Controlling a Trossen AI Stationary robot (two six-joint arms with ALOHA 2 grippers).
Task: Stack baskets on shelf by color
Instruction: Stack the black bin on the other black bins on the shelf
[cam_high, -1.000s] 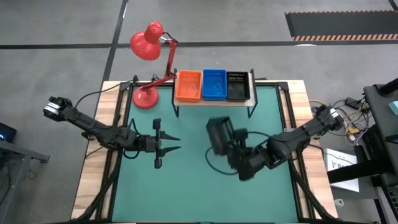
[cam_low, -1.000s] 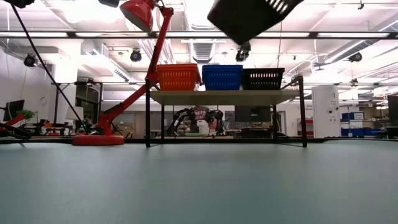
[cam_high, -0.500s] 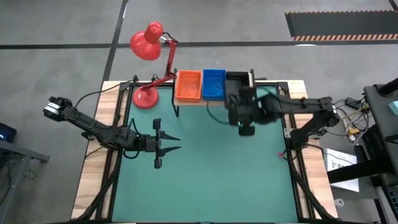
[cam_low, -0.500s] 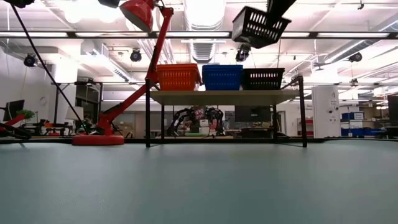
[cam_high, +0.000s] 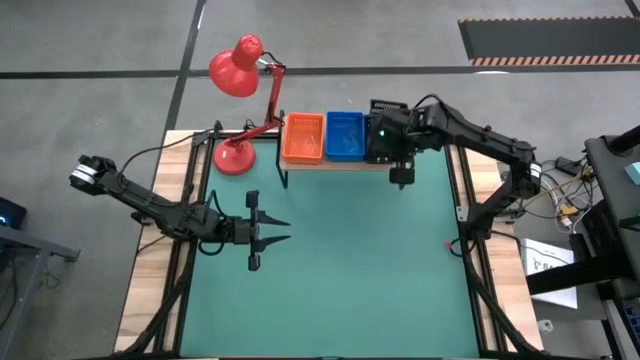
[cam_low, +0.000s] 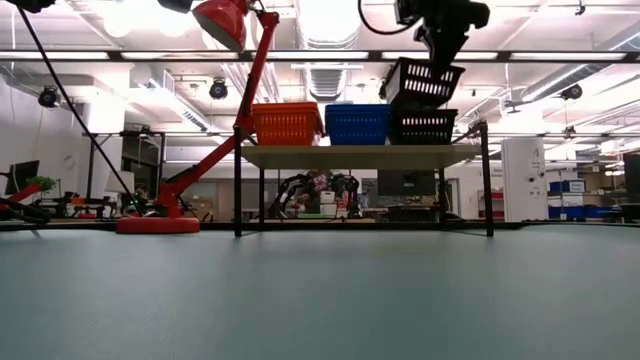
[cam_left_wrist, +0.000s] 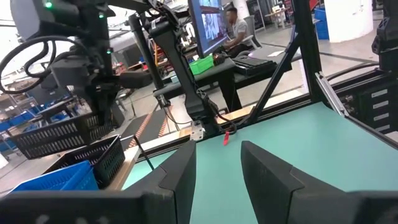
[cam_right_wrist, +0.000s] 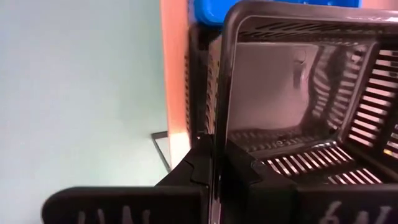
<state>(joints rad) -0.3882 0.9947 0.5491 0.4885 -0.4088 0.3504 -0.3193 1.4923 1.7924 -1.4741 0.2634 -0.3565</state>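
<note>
Right gripper (cam_low: 441, 62) clamps a tilted black basket (cam_low: 425, 82) over the shelf's (cam_low: 360, 156) right-end black stack, seemingly not seated; green table (cam_high: 340, 250) below.

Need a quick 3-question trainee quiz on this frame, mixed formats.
1. True or false: the right tool holds a black mesh plastic basket tilted above the light-wood shelf.
2. Which basket stands in the shelf's middle? A) orange-red mesh basket B) blue mesh basket C) black mesh basket on the shelf
3. Fill in: the left tool waits over the green table with fingers ____.

Key: 1 true; 2 B; 3 open.
</note>
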